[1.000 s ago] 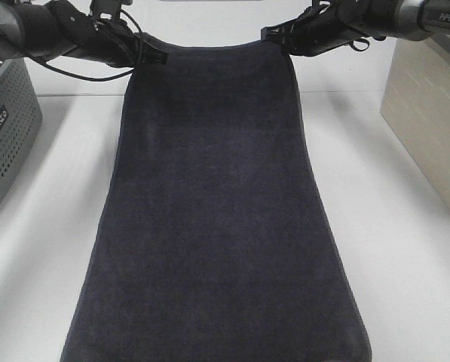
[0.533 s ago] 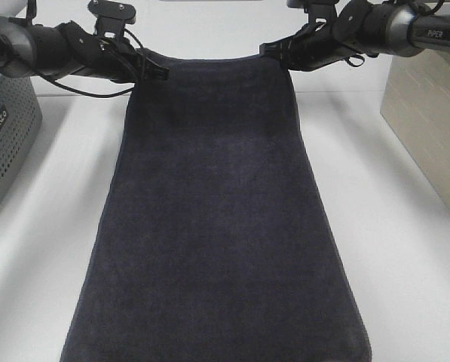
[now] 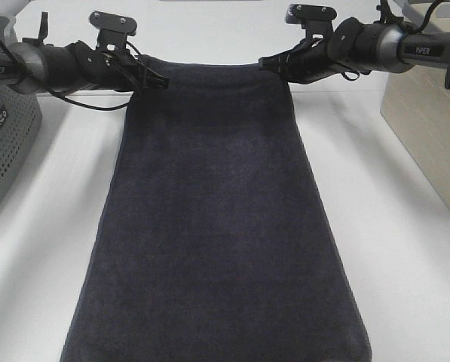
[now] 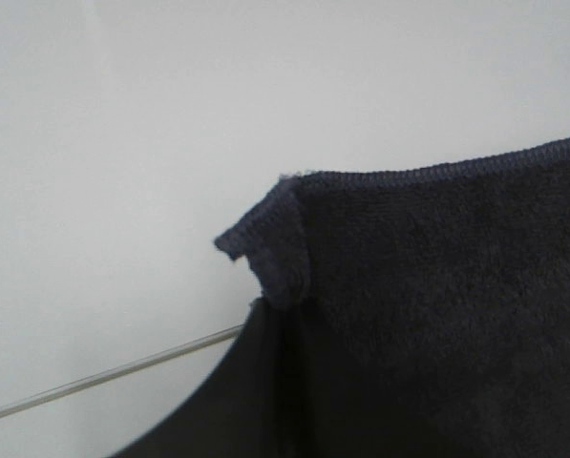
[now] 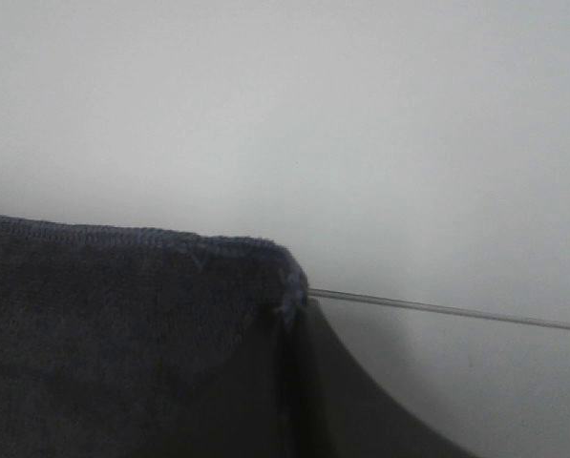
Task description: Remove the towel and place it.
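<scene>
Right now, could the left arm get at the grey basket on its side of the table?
Probably not yet. The left gripper is shut on a corner of the towel, so it is busy. Otherwise the table between it and the grey basket looks clear.

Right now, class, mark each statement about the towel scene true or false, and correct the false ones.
1. Both grippers pinch corners of the towel. True: left gripper and right gripper each grip a far corner.
2. The towel is folded in half. False: it is spread out long and flat.
3. A grey basket stands beside the left arm. True.
4. The towel lies inside the basket. False: it is over the white table.
5. The towel is bright red. False: it is near black.
</scene>
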